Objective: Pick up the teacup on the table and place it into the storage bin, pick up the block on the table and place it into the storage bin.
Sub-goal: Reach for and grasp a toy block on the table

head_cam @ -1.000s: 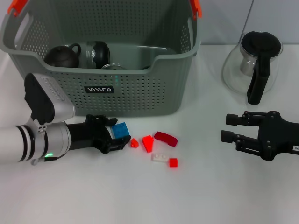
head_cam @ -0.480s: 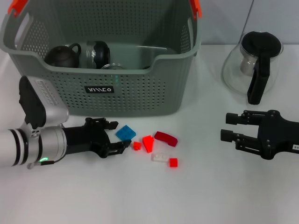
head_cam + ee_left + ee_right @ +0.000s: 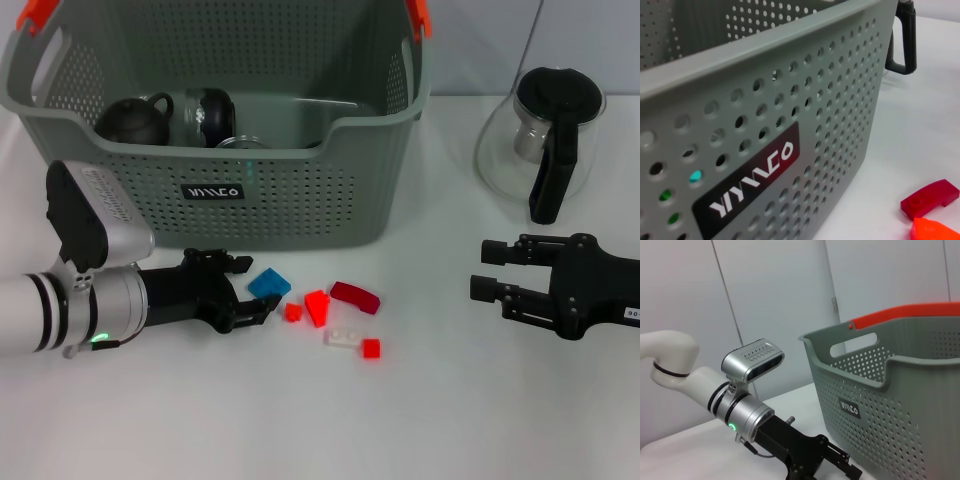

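The grey storage bin [image 3: 300, 215] stands at the back left; it also shows in the left wrist view [image 3: 790, 95] and the right wrist view [image 3: 900, 390]. A dark round teacup [image 3: 133, 120] with a handle lies inside it, beside a grey cylindrical object [image 3: 205, 115]. My left gripper [image 3: 250, 290] lies low on the table in front of the bin, open, its tips right at a blue block [image 3: 268, 284] that lies flat on the table. My right gripper [image 3: 487, 271] is open and empty at the right.
More blocks lie right of the blue one: a small red one [image 3: 293, 312], an orange wedge [image 3: 318, 306], a dark red curved one [image 3: 356, 297], a white one [image 3: 343, 338] and another small red one [image 3: 371, 348]. A glass pot [image 3: 540, 140] with a black handle stands at the back right.
A second ago the blue block stood between my left gripper's fingers; it now lies flat on the table just beyond the tips. The right arm has hardly moved.
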Controlling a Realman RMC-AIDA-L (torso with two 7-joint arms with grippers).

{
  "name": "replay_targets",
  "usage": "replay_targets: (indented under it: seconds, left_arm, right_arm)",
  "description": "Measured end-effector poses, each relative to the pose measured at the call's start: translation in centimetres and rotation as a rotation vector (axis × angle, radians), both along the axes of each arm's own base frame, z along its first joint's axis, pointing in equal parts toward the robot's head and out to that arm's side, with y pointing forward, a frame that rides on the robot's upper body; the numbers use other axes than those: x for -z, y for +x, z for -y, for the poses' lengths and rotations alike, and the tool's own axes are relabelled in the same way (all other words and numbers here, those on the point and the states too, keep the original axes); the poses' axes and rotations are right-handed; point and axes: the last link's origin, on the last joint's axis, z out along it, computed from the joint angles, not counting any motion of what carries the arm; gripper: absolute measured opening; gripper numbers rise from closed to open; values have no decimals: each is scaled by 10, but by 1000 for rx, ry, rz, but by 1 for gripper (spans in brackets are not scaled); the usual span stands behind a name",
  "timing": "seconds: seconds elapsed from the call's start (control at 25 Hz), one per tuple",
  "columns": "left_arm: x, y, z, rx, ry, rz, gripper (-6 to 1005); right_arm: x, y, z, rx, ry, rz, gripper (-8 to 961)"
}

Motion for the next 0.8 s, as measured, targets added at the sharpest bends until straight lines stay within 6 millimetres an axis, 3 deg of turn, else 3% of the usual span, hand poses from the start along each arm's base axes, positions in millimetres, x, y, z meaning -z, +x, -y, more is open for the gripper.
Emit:
replay_targets:
  seconds: [0.8]
  left_arm:
    - [6,3,-4,-4,-7,-9,499]
  right_arm:
    - [0,2,2,8,1,1,524]
